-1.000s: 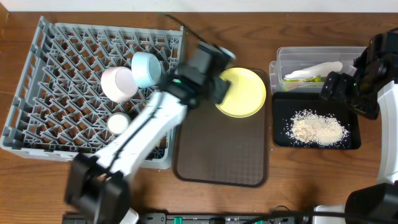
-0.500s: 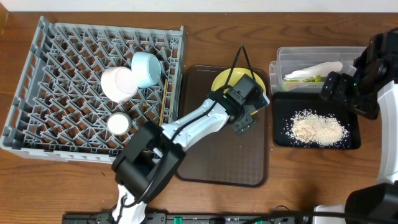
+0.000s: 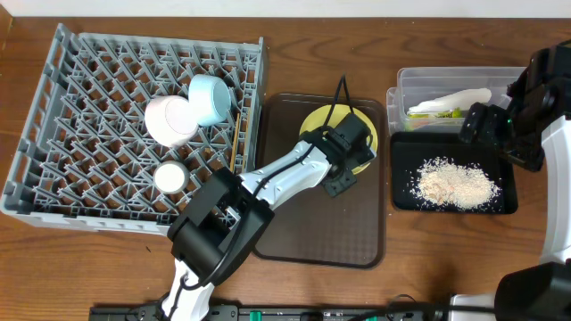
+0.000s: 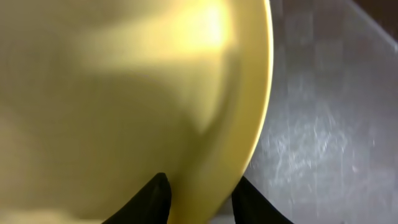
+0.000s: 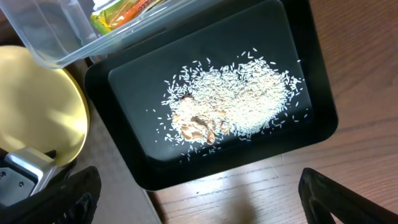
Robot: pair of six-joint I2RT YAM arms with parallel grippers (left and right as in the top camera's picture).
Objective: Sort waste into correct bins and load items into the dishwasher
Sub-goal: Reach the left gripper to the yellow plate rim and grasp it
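Note:
The round yellow plate (image 3: 357, 120) lies at the far end of the dark brown serving tray (image 3: 312, 232). My left gripper (image 3: 342, 178) is on the plate's near rim. In the left wrist view its fingers (image 4: 200, 194) are still closing around the plate's rim (image 4: 124, 93). The white bowl (image 3: 169, 120), light blue bowl (image 3: 211, 98), small white cup (image 3: 169, 176) and chopsticks (image 3: 236, 143) sit in the grey dish rack (image 3: 53, 89). My right gripper (image 3: 486, 125) hangs open and empty over the black tray's (image 3: 508, 203) far edge. Rice crumbs (image 3: 455, 183) lie in that tray.
The clear tub (image 3: 419, 80) behind the black tray holds the white napkin (image 3: 459, 96) and the green-and-orange wrapper (image 3: 433, 112). The right wrist view shows the crumbs (image 5: 236, 106), black tray (image 5: 124, 165), tub corner (image 5: 43, 31), plate (image 5: 37, 112) and wood table front.
My left arm has swung right from the rack's edge onto the plate and then drawn slightly back toward the plate's near rim. The right arm has not moved.

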